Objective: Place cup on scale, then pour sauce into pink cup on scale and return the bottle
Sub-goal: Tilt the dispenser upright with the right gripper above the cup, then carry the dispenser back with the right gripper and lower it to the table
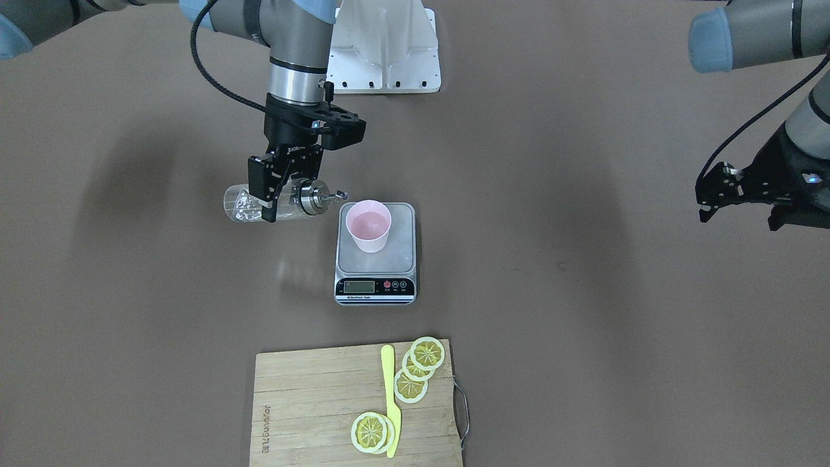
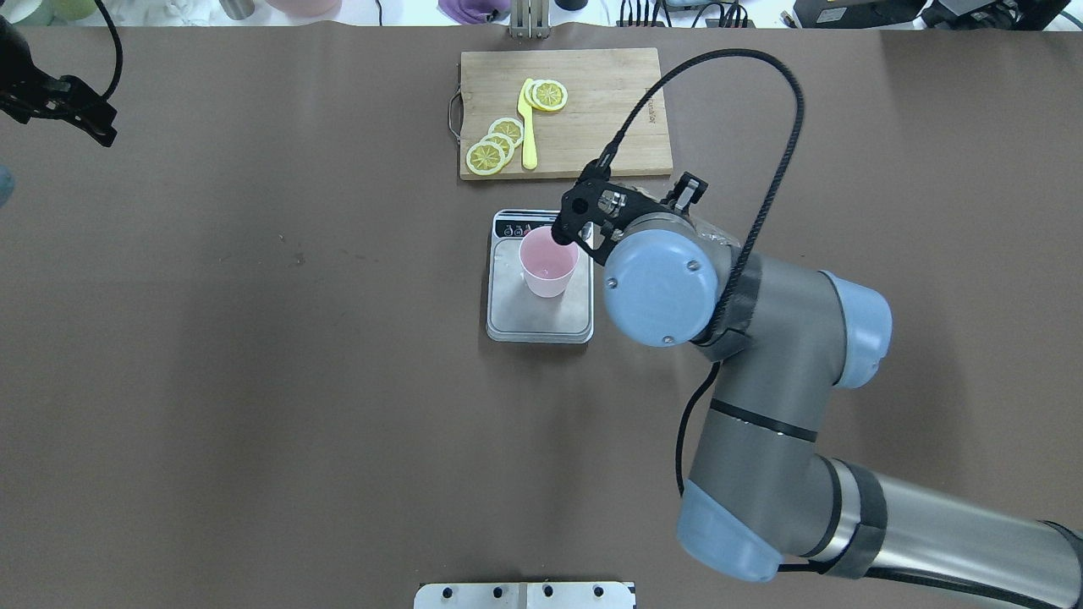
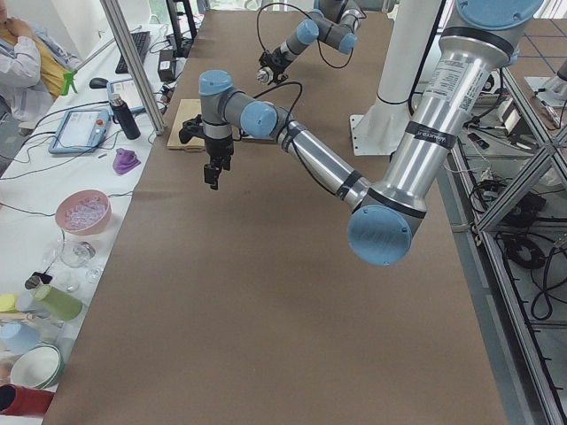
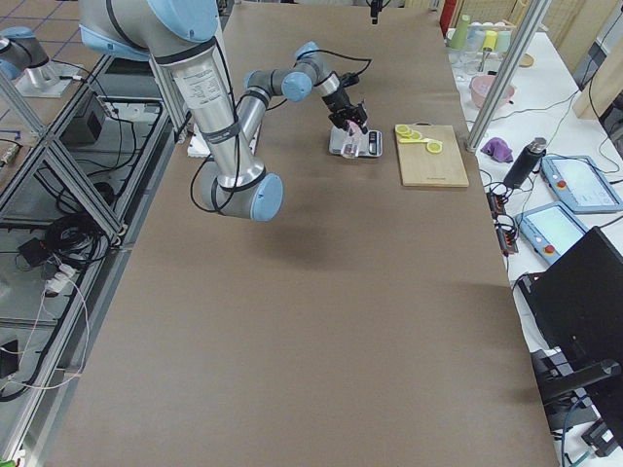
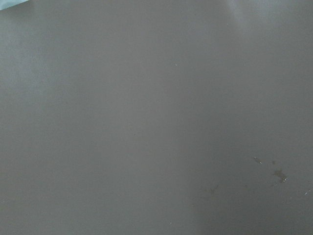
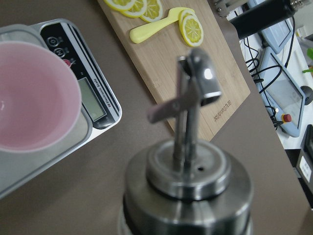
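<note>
A brown table (image 1: 583, 324), seen from across it, facing the robot. The right arm reaches down from 12 o'clock, and its right gripper (image 1: 279, 202) has its jaws pinching a clear glass bottle (image 1: 246, 205) around the upper body, just behind the silver cap. That likely leaves the spout free to pour.

At 6 o'clock from the centre lies a wooden cutting board (image 1: 305, 402) with lemon slices (image 1: 427, 353) and a yellow knife (image 1: 390, 395). It is well apart from the work and plays no part in it.

At the centre sits the scale (image 1: 395, 256), its display strip facing 6 o'clock. The pink cup (image 1: 368, 226) stands upright on the platform's 11 o'clock corner, on the side nearest the bottle. It is placed there so the pour can be weighed.

The bottle hangs in the air at 9 o'clock from the cup, tipped almost flat. Its long axis runs from 9 to 3 o'clock, base towards 9 and spout (image 1: 337, 194) towards 3. The spout tip is just beside the cup's rim at about 10 o'clock. This tilt would carry the sauce to the spout, though no stream is visible. Whether the cup holds any liquid cannot be told.

Far out at 3 o'clock, the left gripper (image 1: 713, 194) hovers holding nothing, probably parked clear. Its jaws are spread wide.
</note>
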Controlling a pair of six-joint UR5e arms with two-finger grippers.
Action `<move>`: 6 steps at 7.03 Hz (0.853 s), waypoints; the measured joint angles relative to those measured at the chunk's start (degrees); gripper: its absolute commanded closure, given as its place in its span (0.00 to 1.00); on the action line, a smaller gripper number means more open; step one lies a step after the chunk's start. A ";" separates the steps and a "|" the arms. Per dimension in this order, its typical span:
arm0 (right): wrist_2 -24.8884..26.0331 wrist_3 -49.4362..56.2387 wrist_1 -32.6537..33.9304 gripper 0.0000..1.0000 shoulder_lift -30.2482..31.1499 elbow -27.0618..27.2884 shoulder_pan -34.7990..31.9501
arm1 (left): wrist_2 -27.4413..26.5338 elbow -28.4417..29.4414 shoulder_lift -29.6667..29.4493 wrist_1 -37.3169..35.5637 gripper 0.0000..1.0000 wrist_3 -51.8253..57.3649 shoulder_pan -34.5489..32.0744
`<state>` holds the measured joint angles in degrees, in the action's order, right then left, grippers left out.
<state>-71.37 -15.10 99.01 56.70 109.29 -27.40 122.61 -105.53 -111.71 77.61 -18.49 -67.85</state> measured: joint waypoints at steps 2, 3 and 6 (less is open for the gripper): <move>-7.91 -4.34 -12.06 1.00 6.64 1.69 -4.95 | 0.00 0.01 -0.06 0.00 0.02 -0.10 0.05; -12.16 -6.76 -18.88 1.00 10.33 1.97 -7.79 | 0.00 0.03 -0.10 0.00 0.03 -0.13 0.07; -20.95 -10.21 -46.21 1.00 26.72 1.56 -15.72 | 0.00 0.12 -0.17 0.00 0.03 -0.14 0.09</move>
<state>-92.31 -25.32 52.80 83.42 110.84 -43.12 122.61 -105.41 -111.88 77.61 -18.63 -67.76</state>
